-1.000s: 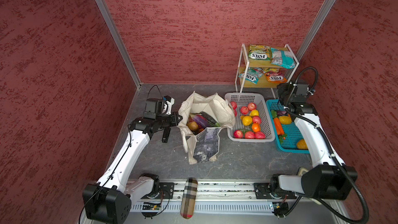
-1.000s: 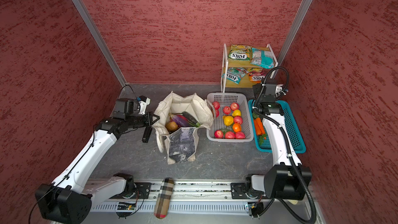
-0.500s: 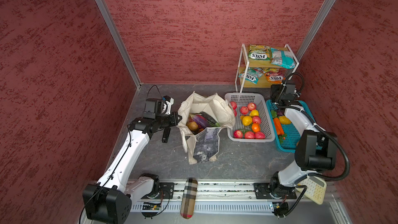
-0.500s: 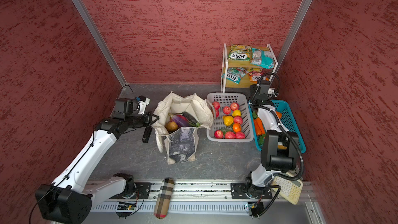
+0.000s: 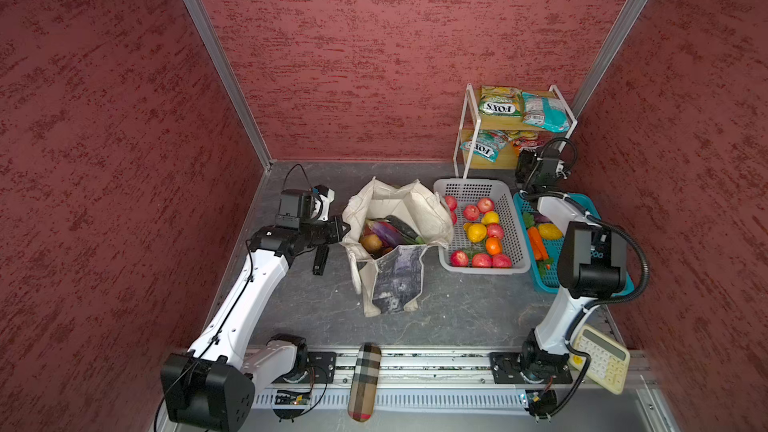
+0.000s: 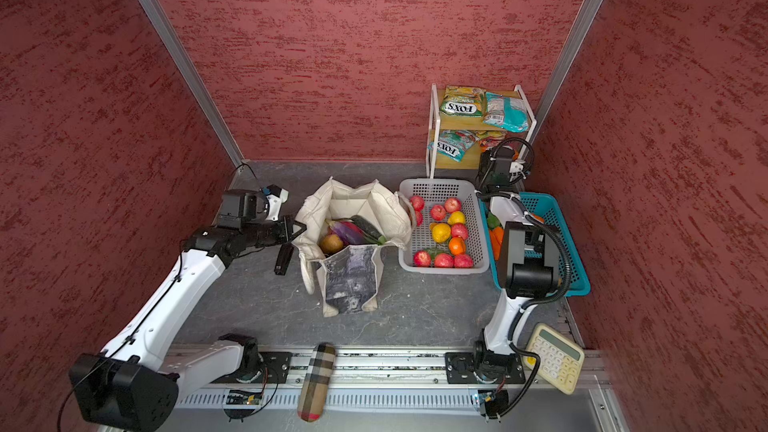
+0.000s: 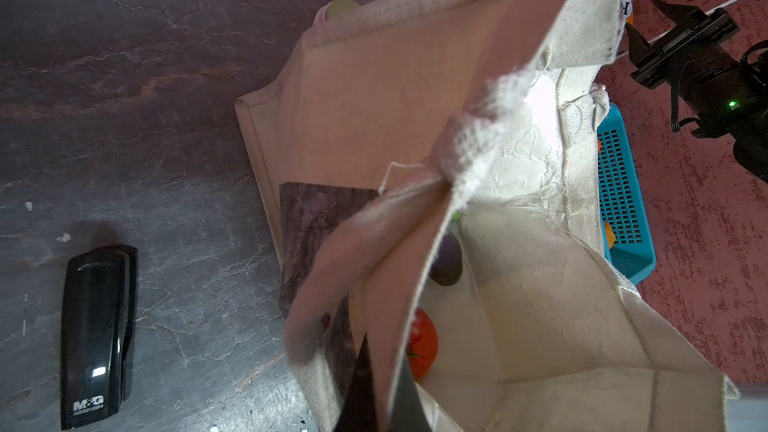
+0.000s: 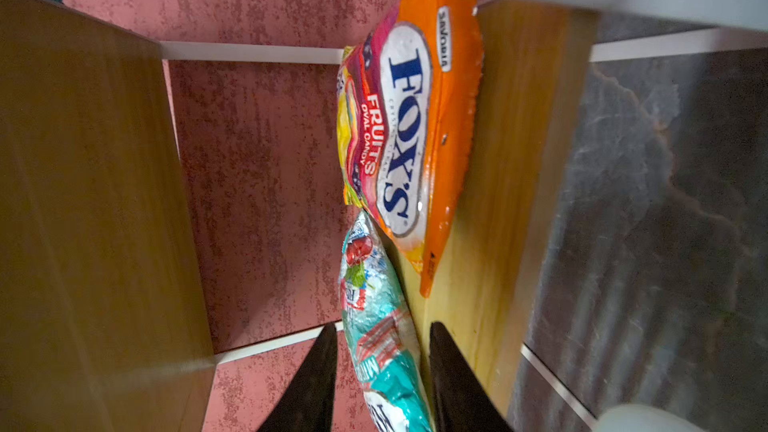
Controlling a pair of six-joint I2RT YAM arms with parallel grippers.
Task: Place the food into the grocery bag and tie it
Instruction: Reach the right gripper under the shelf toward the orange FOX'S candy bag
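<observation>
Your right pincer [image 8: 383,326] reaches into the rack [image 5: 498,123], over its lower shelf [image 8: 494,201]. Its jaws stand apart, still short of the packets. A gap shows beside one finger, so nothing is clamped yet. The orange FOX'S packet [image 8: 415,130] lies just beyond on the same board.

Your left pincer [image 7: 382,367] is fully closed on the rim of the grocery bag [image 7: 374,97], at the bag's 9 o'clock in both top views. I judge you hold it there so the floppy mouth gapes for the drop. Inside lie a brown oval [image 5: 371,243], a purple eggplant [image 5: 386,232] and a red piece [image 7: 422,342].

At the bag's 3 o'clock the white basket [image 5: 469,193] holds red, yellow and orange fruit [image 5: 476,233]. Past it, the blue basket [image 5: 543,278] holds carrots [image 5: 536,243]. The rack stands at the bag's 1 o'clock. A black stapler [image 5: 320,259] lies on the floor at the bag's 9 o'clock.
</observation>
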